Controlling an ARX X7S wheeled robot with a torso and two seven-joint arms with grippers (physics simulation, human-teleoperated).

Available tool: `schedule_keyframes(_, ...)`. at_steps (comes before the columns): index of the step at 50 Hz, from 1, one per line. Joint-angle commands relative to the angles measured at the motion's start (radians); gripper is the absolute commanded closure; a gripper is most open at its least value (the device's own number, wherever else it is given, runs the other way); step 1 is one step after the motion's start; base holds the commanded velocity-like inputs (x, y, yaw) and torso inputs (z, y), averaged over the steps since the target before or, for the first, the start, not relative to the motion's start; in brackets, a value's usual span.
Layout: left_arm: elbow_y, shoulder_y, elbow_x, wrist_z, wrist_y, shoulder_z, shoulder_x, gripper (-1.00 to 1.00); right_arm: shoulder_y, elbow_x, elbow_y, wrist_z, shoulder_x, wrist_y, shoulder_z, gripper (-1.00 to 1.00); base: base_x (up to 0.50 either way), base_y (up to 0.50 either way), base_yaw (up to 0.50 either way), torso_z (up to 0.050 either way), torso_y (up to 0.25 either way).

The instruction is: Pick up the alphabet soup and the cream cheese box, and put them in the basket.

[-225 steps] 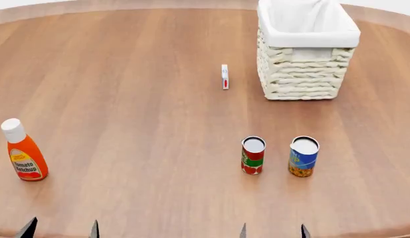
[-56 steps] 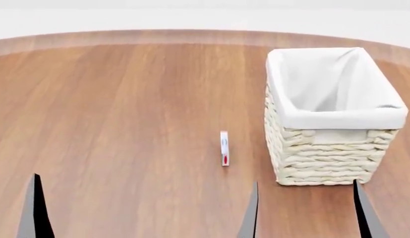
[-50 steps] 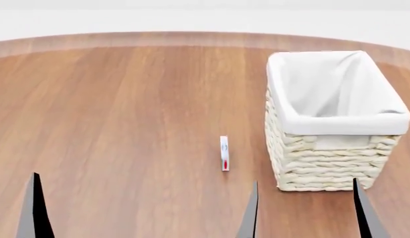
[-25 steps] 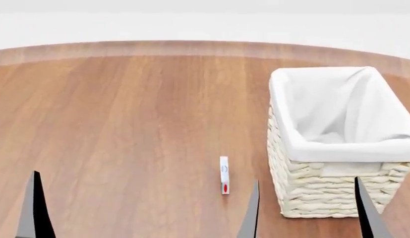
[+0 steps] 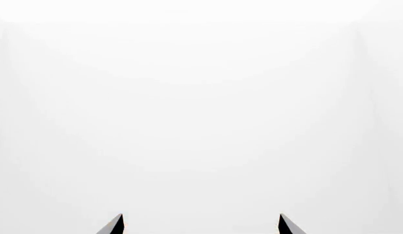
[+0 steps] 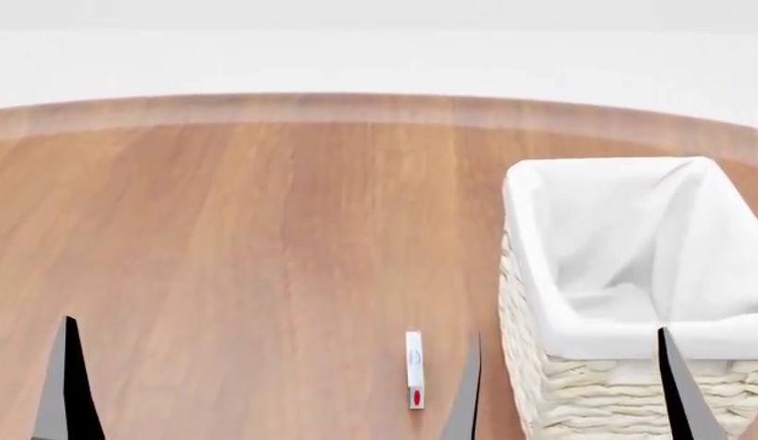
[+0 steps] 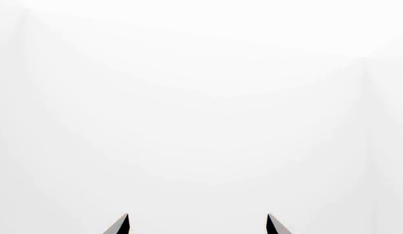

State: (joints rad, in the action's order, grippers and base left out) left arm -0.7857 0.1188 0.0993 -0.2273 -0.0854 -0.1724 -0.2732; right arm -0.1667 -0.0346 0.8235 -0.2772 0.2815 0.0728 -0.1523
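The cream cheese box [image 6: 414, 369] stands on its thin edge on the wooden table, just left of the basket [image 6: 598, 341]. The basket is tall, woven and white-lined, and nothing shows inside it. The alphabet soup is out of view. My right gripper [image 6: 568, 394] is open and empty. One dark fingertip [image 6: 466, 394] shows beside the box and the other in front of the basket. Of my left gripper only one fingertip [image 6: 71, 385] shows in the head view. Both wrist views show only blank white beyond the spread tips of the left gripper [image 5: 201, 225] and right gripper [image 7: 196, 225].
The round wooden table [image 6: 257, 229] stretches far and left of the basket. Its far edge [image 6: 354, 105] curves across the top, with white floor or wall beyond.
The head view has swung up and forward: the box and basket slid down the frame, and the far table edge came in. The two cans and the ketchup bottle have left the view.
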Motion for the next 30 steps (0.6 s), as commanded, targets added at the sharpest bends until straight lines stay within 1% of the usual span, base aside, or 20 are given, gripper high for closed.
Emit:
schedule_keyframes(1, 0.001, 0.001, 0.004, -0.006, 0.003, -0.002, -0.006, -1.00, 0.001, -0.002, -0.003, -0.006, 0.004, -0.001, -0.007, -1.00, 0.21, 0.00, 0.00, 0.000, 0.000)
schedule_keyframes(10, -0.004, 0.004, 0.007, -0.011, 0.003, -0.001, -0.013, -1.00, -0.002, 0.021, -0.004, -0.016, 0.001, -0.015, 0.000, -1.00, 0.21, 0.00, 0.00, 0.000, 0.000)
schedule_keyframes(20, 0.001, 0.002, -0.015, -0.016, -0.009, -0.017, -0.018, -1.00, -0.002, 0.010, -0.001, -0.022, 0.006, -0.002, -0.005, -1.00, 0.01, 0.00, 0.00, 0.000, 0.001)
schedule_keyframes(23, -0.002, 0.001, -0.017, -0.019, -0.016, -0.018, -0.021, -1.00, -0.003, 0.004, -0.001, -0.022, 0.008, -0.003, -0.012, -1.00, 0.00, 0.00, 0.00, 0.000, -0.100)
schedule_keyframes(30, -0.002, 0.002, -0.017, -0.026, -0.015, -0.021, -0.024, -1.00, -0.006, 0.006, -0.002, -0.025, 0.012, -0.006, -0.012, -1.00, 0.00, 0.00, 0.00, 0.000, -0.179)
